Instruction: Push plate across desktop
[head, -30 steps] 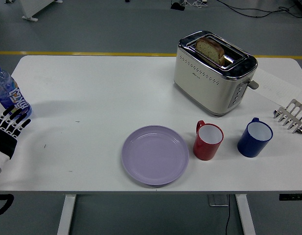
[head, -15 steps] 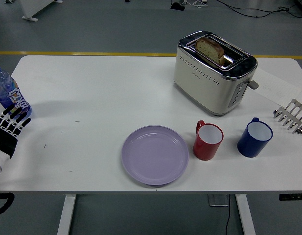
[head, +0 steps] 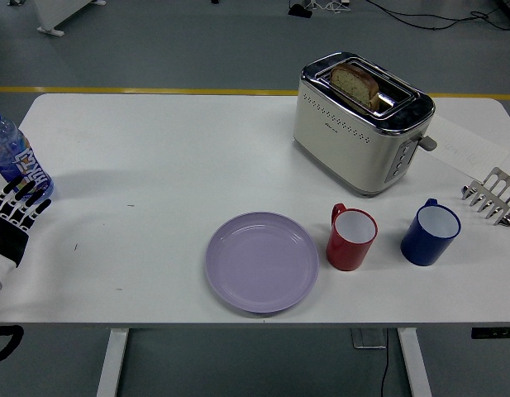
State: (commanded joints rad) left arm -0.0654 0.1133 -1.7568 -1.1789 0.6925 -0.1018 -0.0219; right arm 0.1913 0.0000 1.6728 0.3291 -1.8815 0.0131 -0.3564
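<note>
A lilac plate (head: 262,261) lies flat near the table's front edge, a little left of a red mug (head: 351,239). My left hand (head: 13,213) rests at the table's far left edge, fingers spread and holding nothing, well apart from the plate. The right arm does not show in the head view.
A blue mug (head: 431,232) stands right of the red one. Behind them sits a cream toaster (head: 360,122) with a slice of bread in it. A metal toast rack (head: 492,195) is at the right edge, a water bottle (head: 12,160) at the left edge.
</note>
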